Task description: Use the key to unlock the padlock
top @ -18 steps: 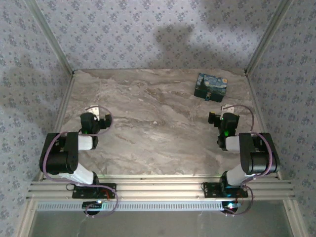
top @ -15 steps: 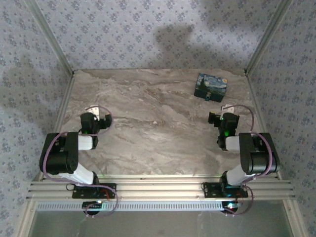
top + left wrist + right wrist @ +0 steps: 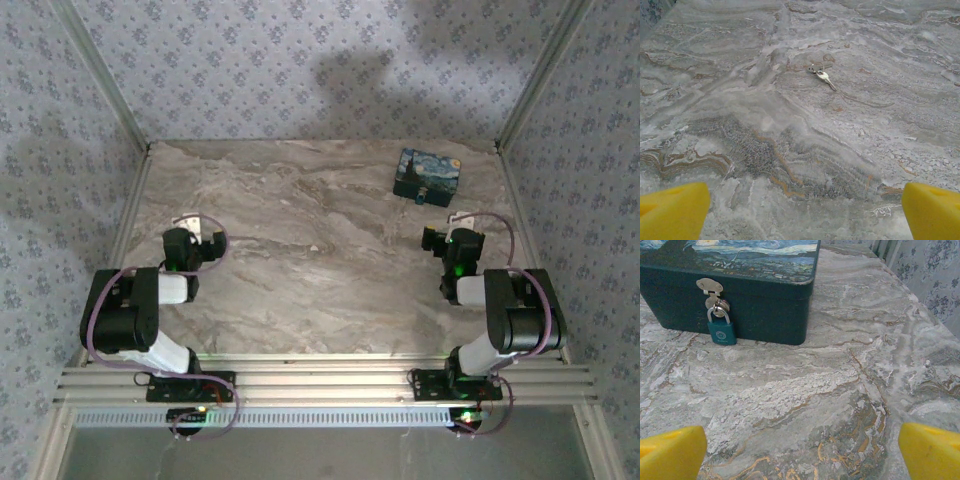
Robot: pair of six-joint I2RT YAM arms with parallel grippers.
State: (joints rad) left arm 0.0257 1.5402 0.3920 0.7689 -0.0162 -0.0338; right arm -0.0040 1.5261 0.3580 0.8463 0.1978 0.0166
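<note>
A small teal padlock [image 3: 721, 331] hangs shut from the silver hasp [image 3: 710, 287] on the front of a dark blue box [image 3: 765, 300] with a starry-night lid. The box [image 3: 428, 176] stands at the table's far right. My right gripper [image 3: 802, 450] is open, low over the marble and a little short of the box, its yellow fingertips [image 3: 670, 452] wide apart with nothing between them. The key [image 3: 824, 77], small and pale metal with a ring, lies flat on the marble ahead of my left gripper [image 3: 805, 210], which is open and holds nothing.
Patterned walls with metal posts close in the marble table [image 3: 300, 290] on the left, back and right. The right wall [image 3: 935, 275] runs close beside the box. Both arms [image 3: 130, 310] sit folded near the front edge, the right arm [image 3: 515, 310] beside the right wall.
</note>
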